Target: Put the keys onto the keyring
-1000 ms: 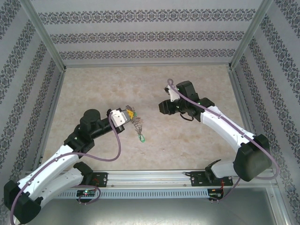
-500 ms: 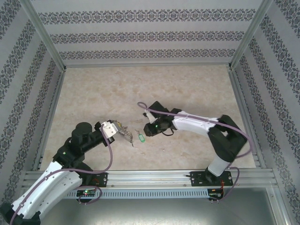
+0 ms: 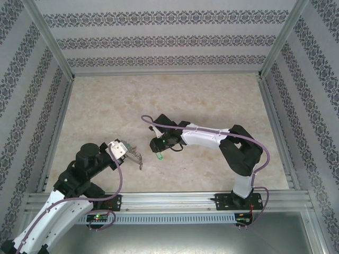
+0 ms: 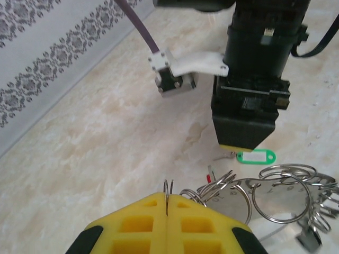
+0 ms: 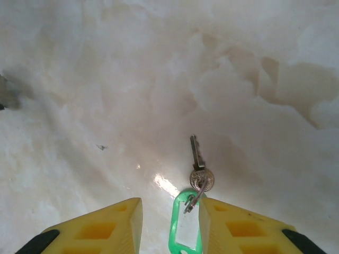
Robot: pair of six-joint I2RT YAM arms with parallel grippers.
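Left end effector (image 4: pixel 167 203) pinches the keyring (image 4: pixel 253 198) shut; right end effector (image 5: pixel 169 207), jaws narrowly apart, straddles the green-tagged key (image 5: pixel 201 178).

One key (image 5: pixel 202 179), one green tag (image 5: pixel 184 238), one keyring (image 4: pixel 241 198) carrying several silvery loops.

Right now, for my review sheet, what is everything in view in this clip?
key: one, silver, flat on the table ahead of the right gripper
tag: one, green, joined to the key, between that gripper's jaws
keyring: one bunch of silvery loops, beside the left gripper
table: one, beige marbled
walls: three, white with grey patterned bands, around the table
left gripper: one, yellow-tipped, shut on a keyring loop
right gripper: one, yellow-tipped, open, straddling the tag
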